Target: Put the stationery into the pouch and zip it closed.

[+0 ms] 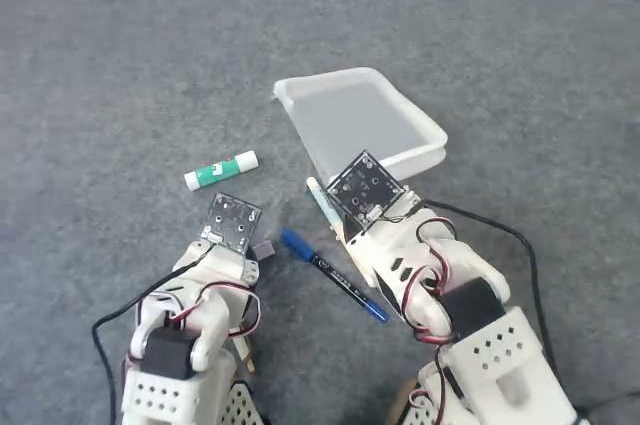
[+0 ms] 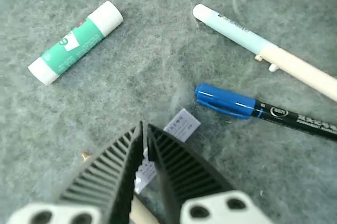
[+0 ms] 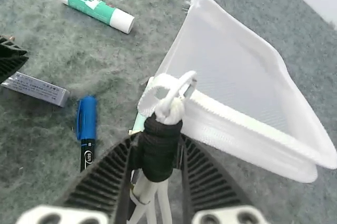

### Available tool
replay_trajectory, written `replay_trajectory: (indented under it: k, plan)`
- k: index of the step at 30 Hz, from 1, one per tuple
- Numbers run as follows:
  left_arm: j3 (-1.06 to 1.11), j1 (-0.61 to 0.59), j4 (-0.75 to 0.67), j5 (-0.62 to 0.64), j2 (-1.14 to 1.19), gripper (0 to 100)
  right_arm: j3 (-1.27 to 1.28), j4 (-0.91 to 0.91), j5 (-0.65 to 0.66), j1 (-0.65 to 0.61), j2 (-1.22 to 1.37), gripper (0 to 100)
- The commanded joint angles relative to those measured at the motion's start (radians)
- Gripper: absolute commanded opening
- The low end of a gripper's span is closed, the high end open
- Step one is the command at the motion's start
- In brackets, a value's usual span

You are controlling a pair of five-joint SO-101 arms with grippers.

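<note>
The white translucent pouch [image 1: 362, 117] lies open at the table's middle, its mouth toward the arms. My right gripper [image 3: 157, 145] is shut on the black-wrapped white pull loop [image 3: 167, 91] at the pouch's mouth [image 3: 237, 124]. On the grey felt lie a green-and-white glue stick [image 1: 220, 171], a pale blue-and-cream pen [image 2: 263, 50], a blue-capped black marker [image 1: 331, 273] and a small grey box [image 2: 182, 124]. My left gripper [image 2: 144, 127] hangs shut just over one end of the grey box, and nothing shows between its fingers.
Grey felt covers the whole table [image 1: 120, 75]. The left arm's body [image 1: 190, 335] and the right arm's body [image 1: 450, 305] with their cables fill the front edge. Bare felt stretches behind and to the left of the pouch.
</note>
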Motion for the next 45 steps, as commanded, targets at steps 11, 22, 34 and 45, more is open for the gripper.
replay_trajectory:
  k: [11, 22, 34, 45]
  plan:
    - [-0.245, -0.003, -0.003, -0.126, -0.015, 1, -0.002, -0.024, -0.017, -0.005, -0.038, 0.6]
    - [-0.372, -0.003, -0.006, 0.011, -0.014, 21, -0.002, -0.022, -0.028, -0.001, -0.039, 0.7]
    - [-0.395, 0.097, -0.052, 0.209, -0.014, 29, -0.003, -0.022, -0.060, -0.007, -0.041, 0.7]
    - [-0.286, 0.129, -0.189, 0.347, -0.012, 29, 0.064, -0.002, -0.052, -0.104, -0.282, 0.7]
